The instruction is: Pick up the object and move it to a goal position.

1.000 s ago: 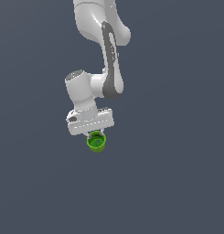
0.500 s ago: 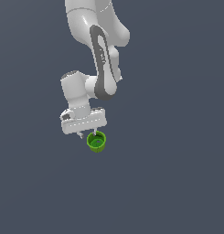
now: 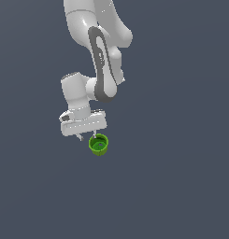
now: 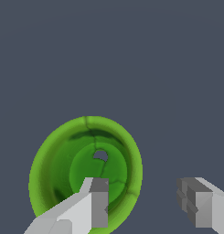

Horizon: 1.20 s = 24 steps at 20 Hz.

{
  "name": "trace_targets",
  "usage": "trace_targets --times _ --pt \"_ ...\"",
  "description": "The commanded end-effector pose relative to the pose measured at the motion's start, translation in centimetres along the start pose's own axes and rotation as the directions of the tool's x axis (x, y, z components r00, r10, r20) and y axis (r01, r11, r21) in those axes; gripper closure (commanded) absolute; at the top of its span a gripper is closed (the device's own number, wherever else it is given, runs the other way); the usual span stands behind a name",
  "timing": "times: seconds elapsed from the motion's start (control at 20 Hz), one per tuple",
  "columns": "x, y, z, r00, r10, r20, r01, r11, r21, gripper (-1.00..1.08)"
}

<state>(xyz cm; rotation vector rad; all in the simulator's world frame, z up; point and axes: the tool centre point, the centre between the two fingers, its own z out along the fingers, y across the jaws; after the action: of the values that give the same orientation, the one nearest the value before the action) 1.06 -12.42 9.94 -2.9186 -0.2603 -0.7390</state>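
Note:
The object is a small bright green cup [image 3: 99, 144] with a thick rim and a darker green inside, resting on the plain grey surface. In the wrist view the cup [image 4: 63, 155] faces up at me. My white gripper [image 3: 87, 136] hangs just above it, slightly toward the exterior view's left. The gripper [image 4: 147, 201] is open and holds nothing. One fingertip [image 4: 98, 201] sits over the cup's inside and the other stands outside the rim, so one side of the cup wall lies between the jaws.
The plain grey surface [image 3: 181, 186] runs all around the cup. The white arm [image 3: 104, 65] rises above the gripper toward the top of the exterior view.
The hand has shifted toward the exterior view's left and turned a little, staying at about the same height beside the cup. The cup has not moved.

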Motion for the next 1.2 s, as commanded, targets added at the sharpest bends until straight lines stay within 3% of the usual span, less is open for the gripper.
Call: trace_targets --times 0.0,0.75,0.8,1.15 --pt "0.0 0.0 0.1 1.0 -0.001 0.0 0.001 1.0 0.0 -0.2" --pt "0.0 0.0 3.0 1.0 -0.002 -0.002 0.002 1.0 -0.001 -0.2" --pt "0.0 0.0 3.0 1.0 -0.002 -0.002 0.002 1.0 -0.001 1.08" --pt "0.0 0.0 3.0 1.0 -0.002 -0.002 0.002 1.0 -0.001 1.08"
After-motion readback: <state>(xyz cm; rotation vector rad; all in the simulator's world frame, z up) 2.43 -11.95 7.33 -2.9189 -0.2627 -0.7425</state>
